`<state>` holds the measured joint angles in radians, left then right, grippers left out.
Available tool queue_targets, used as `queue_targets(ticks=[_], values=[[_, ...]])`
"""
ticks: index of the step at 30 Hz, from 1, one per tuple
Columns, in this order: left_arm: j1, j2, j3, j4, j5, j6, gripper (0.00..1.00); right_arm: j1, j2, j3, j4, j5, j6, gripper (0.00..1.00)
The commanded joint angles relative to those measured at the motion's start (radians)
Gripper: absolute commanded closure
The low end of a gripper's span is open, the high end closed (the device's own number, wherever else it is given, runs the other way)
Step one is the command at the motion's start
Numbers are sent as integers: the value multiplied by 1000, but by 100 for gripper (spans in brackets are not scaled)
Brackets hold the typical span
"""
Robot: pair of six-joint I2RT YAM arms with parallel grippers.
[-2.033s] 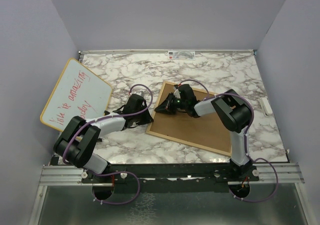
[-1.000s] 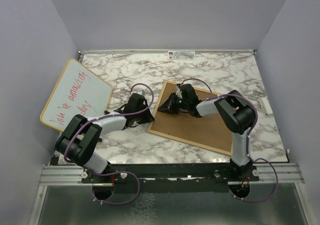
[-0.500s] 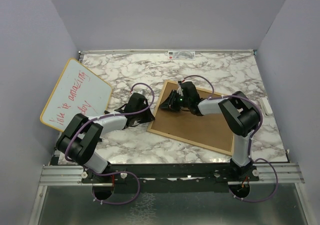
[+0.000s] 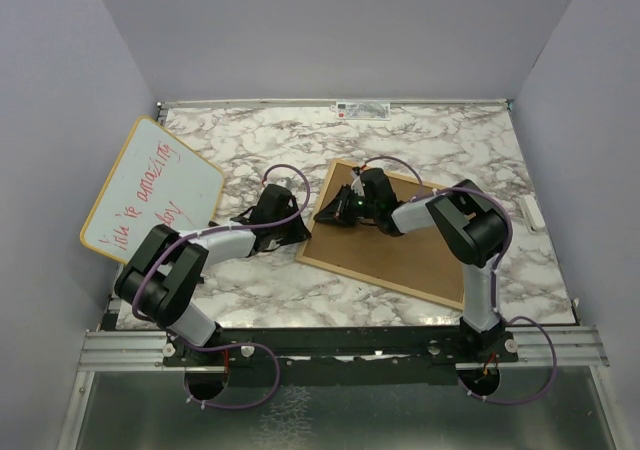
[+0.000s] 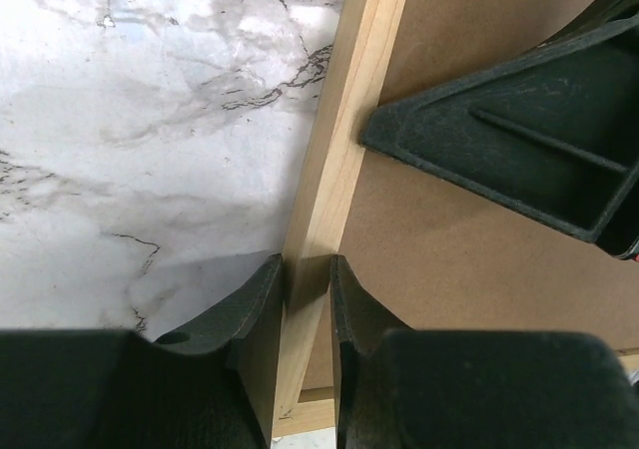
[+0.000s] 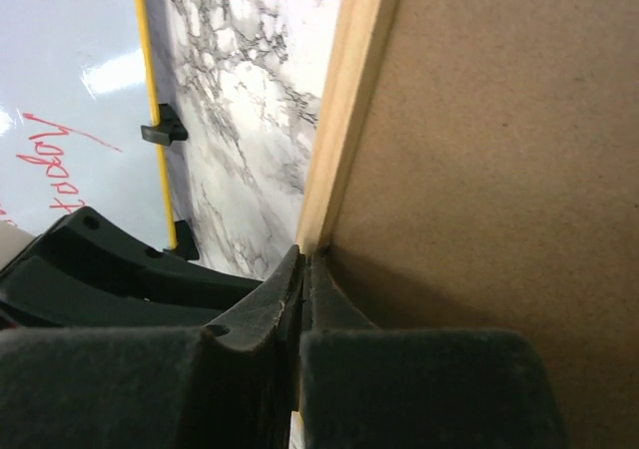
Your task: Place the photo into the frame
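The frame (image 4: 380,286) lies face down on the marble table, thin light wood round the brown backing board (image 4: 405,255). The photo is hidden. My left gripper (image 4: 303,232) is shut on the frame's left rail (image 5: 339,140), one finger outside on the table side and one inside over the backing, in the left wrist view (image 5: 307,269). My right gripper (image 4: 322,216) is shut with nothing seen between its fingers. Its tips rest at the seam between the rail (image 6: 354,90) and the backing (image 6: 499,150) in the right wrist view (image 6: 303,264), just beyond the left gripper.
A round-cornered whiteboard (image 4: 152,187) with red handwriting leans at the left wall; it also shows in the right wrist view (image 6: 70,100). A small white block (image 4: 531,213) lies at the right edge. Walls close the table on three sides.
My right gripper moved only a little, staying by the left rail. My left gripper stayed clamped on the rail.
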<state>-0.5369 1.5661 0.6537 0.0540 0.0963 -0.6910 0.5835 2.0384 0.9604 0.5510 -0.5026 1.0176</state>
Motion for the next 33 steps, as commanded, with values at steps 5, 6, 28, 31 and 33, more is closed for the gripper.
queue_targets(ticks=[5,6,28,31,33], values=[[3,109,-61,-251,-97,44,74,7,53,2,-42,36,-21,91],[3,100,-56,-252,-98,44,73,8,56,-6,-40,46,-21,90],[-41,205,36,-203,-127,81,62,13,23,11,-71,28,-13,87],[-48,215,20,-245,-172,73,73,12,-13,13,-73,38,-7,87],[-49,217,2,-263,-192,65,76,12,-37,26,-86,57,-6,87]])
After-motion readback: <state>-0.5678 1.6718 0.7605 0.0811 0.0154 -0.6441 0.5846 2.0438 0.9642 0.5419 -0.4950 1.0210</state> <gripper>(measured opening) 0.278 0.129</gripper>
